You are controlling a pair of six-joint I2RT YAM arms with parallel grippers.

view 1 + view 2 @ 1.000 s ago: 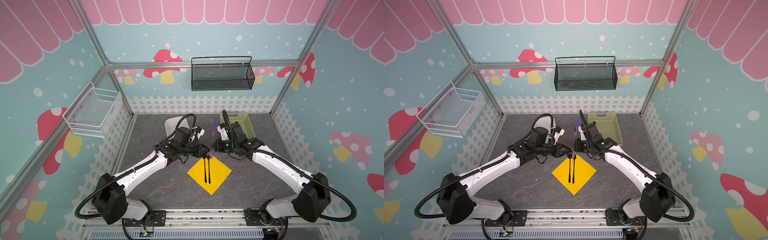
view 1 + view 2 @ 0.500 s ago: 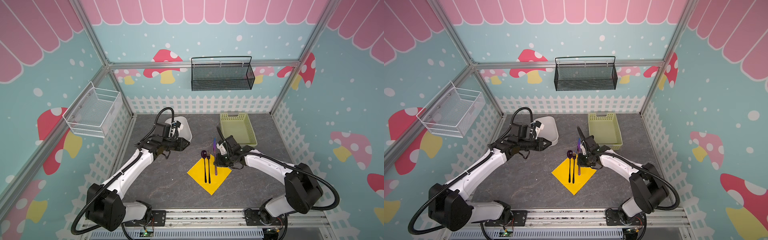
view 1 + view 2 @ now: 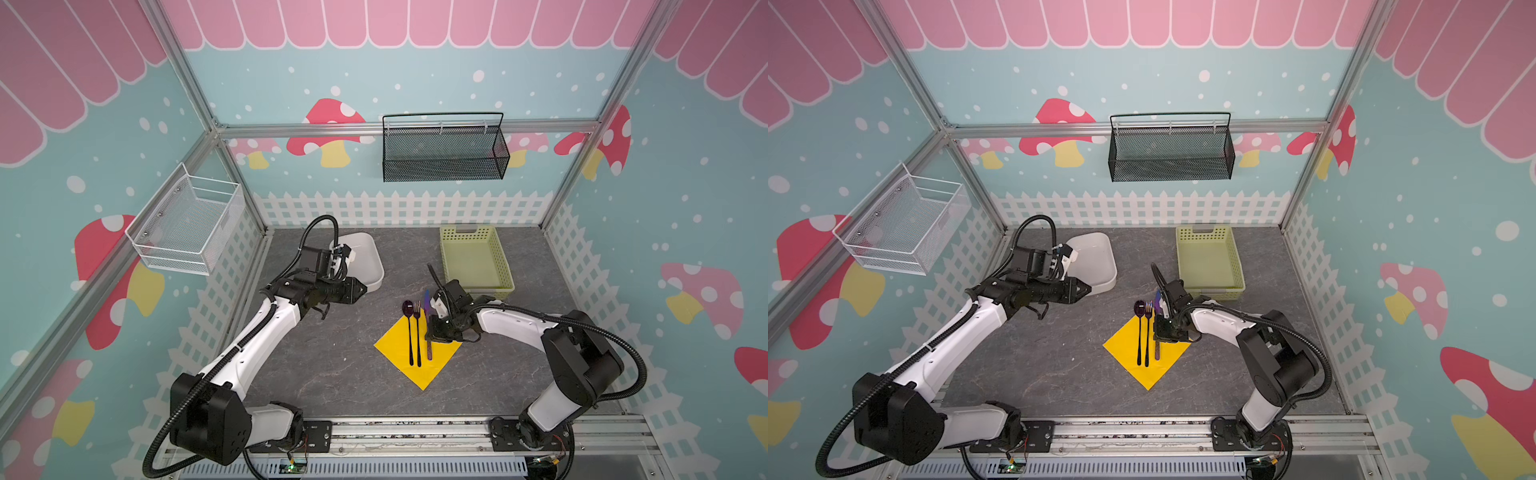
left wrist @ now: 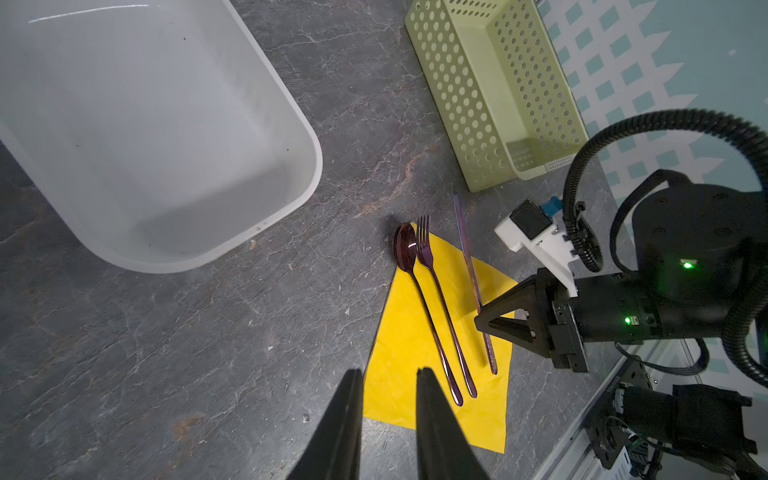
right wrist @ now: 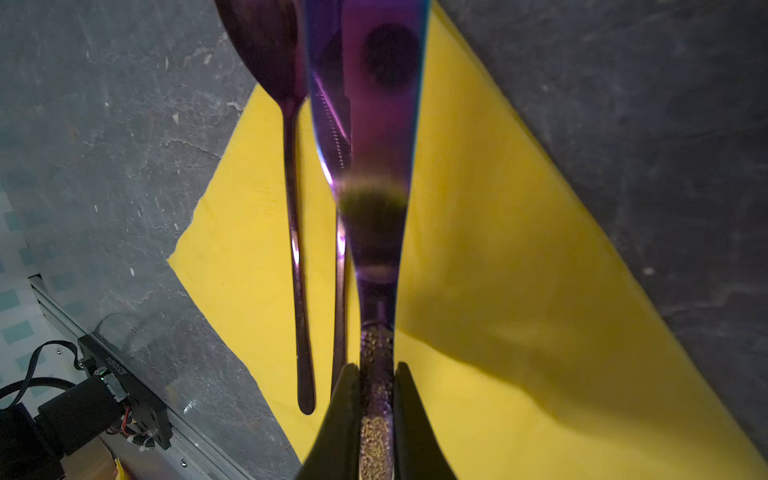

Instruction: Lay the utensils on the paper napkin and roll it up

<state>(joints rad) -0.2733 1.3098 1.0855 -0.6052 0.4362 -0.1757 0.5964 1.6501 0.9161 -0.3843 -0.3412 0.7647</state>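
Observation:
The yellow paper napkin [image 3: 397, 347] [image 3: 1148, 376] lies flat as a diamond on the grey table. A dark-purple spoon [image 3: 408, 309] [image 4: 405, 249] and fork [image 3: 417, 332] [image 4: 424, 245] lie side by side on it, their heads past its far corner. My right gripper [image 3: 436, 334] [image 5: 376, 370] is shut on the violet knife's [image 3: 426, 299] [image 4: 471, 270] handle. It holds the knife low along the napkin, parallel to the fork. My left gripper [image 3: 363, 287] [image 4: 388, 374] hangs open and empty left of the napkin, by the white tub.
A white tub [image 3: 374, 266] stands at the back left of the table and a pale green perforated basket [image 3: 476, 257] at the back right. A black mesh basket [image 3: 444, 153] hangs on the back wall and a white wire basket [image 3: 187, 224] on the left wall.
My left gripper has drawn back from the napkin's far corner to beside the white tub. My right gripper has brought the knife down from upright to flat beside the fork.

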